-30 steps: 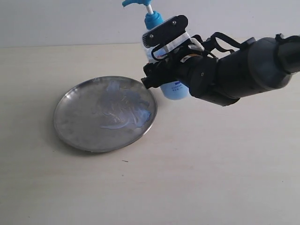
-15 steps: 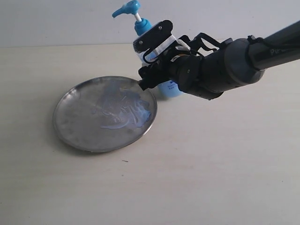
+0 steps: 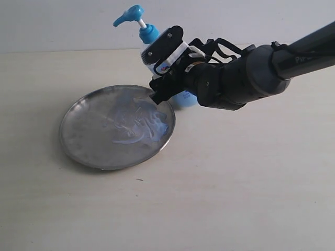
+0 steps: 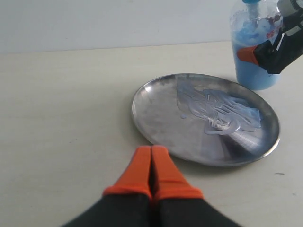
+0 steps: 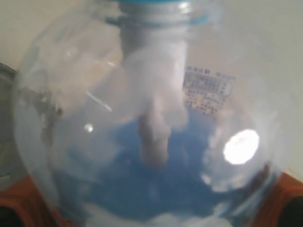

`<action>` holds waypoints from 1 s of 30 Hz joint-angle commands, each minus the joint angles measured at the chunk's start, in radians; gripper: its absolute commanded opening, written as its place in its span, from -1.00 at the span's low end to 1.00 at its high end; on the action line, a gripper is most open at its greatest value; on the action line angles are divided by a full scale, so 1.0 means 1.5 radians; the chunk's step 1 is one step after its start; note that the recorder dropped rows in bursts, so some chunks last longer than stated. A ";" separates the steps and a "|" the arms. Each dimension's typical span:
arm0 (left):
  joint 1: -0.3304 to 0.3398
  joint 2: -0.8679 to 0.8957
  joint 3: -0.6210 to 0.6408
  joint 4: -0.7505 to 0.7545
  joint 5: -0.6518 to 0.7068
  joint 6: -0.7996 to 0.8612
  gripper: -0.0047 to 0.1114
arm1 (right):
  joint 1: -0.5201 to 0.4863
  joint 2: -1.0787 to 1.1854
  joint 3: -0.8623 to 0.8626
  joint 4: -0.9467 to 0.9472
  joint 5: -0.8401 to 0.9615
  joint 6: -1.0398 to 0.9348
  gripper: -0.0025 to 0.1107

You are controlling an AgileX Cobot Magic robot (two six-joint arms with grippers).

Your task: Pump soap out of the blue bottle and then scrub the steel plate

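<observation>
The blue bottle (image 3: 184,99) leans to the left at the steel plate's (image 3: 84,130) far right rim, its blue pump head (image 3: 130,14) out over the plate's back edge. My right gripper (image 3: 165,78) is shut on the bottle's body. In the right wrist view the bottle (image 5: 151,118) fills the picture, with orange fingertips (image 5: 19,203) at its sides. Pale blue soap (image 3: 144,123) is smeared across the plate's right half. In the left wrist view my left gripper (image 4: 152,152) is shut on nothing, just short of the plate (image 4: 156,109). The bottle (image 4: 255,71) stands beyond the plate's rim there.
The plate and bottle rest on a pale beige table (image 3: 235,183) backed by a white wall (image 3: 63,21). The black right arm (image 3: 251,78) reaches in from the right, above the table behind the plate.
My right gripper has carried the bottle leftward and tipped it toward the plate. The pump head now sits further left and lower. The plate has not moved.
</observation>
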 commanded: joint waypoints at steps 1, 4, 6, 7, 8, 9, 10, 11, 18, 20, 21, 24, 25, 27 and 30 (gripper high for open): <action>0.000 -0.003 0.002 -0.001 -0.009 0.000 -0.92 | -0.002 0.004 -0.009 -0.009 -0.036 -0.011 -0.96; 0.000 -0.003 0.002 -0.001 -0.009 0.000 -0.92 | -0.002 0.004 -0.009 -0.006 -0.036 -0.011 -0.96; 0.000 -0.003 0.002 -0.001 -0.009 0.000 -0.92 | -0.002 0.004 -0.009 -0.007 -0.036 -0.010 -0.96; 0.000 -0.003 0.002 -0.001 -0.009 0.000 -0.92 | -0.002 0.004 -0.009 -0.007 -0.036 -0.010 -0.96; 0.000 -0.003 0.002 -0.001 -0.009 0.000 -0.92 | -0.002 0.004 -0.009 -0.007 -0.036 -0.010 -0.96; 0.000 -0.003 0.002 -0.001 -0.009 0.000 -0.92 | -0.002 0.004 -0.009 -0.007 -0.036 -0.010 -0.96; 0.000 -0.003 0.002 -0.001 -0.009 0.000 -0.92 | -0.002 0.004 -0.009 -0.007 -0.036 -0.009 -0.96; 0.000 -0.003 0.002 -0.001 -0.009 0.000 -0.92 | -0.002 0.004 -0.009 -0.007 -0.036 -0.009 -0.96; 0.000 -0.003 0.002 -0.001 -0.009 0.000 -0.92 | -0.002 0.004 -0.009 -0.043 -0.010 -0.010 -0.96; 0.000 -0.003 0.002 -0.001 -0.009 0.000 -0.92 | -0.002 0.004 -0.009 -0.069 0.004 -0.010 -0.96; 0.000 -0.003 0.002 -0.001 -0.009 0.000 -0.92 | -0.002 0.004 -0.009 -0.072 0.007 -0.010 -0.96; 0.000 -0.003 0.002 0.002 -0.009 0.000 -0.92 | -0.002 0.004 -0.009 -0.072 0.011 -0.010 -0.96; 0.000 -0.003 0.002 0.006 -0.009 0.000 -0.92 | -0.002 0.004 -0.009 -0.072 0.014 -0.009 -0.96; 0.000 -0.003 0.002 0.049 0.008 0.000 -0.92 | -0.002 0.001 -0.009 -0.059 0.020 -0.009 -0.96; 0.000 -0.003 -0.030 0.087 0.052 0.000 -0.92 | -0.002 -0.015 -0.009 -0.038 0.040 -0.009 -0.96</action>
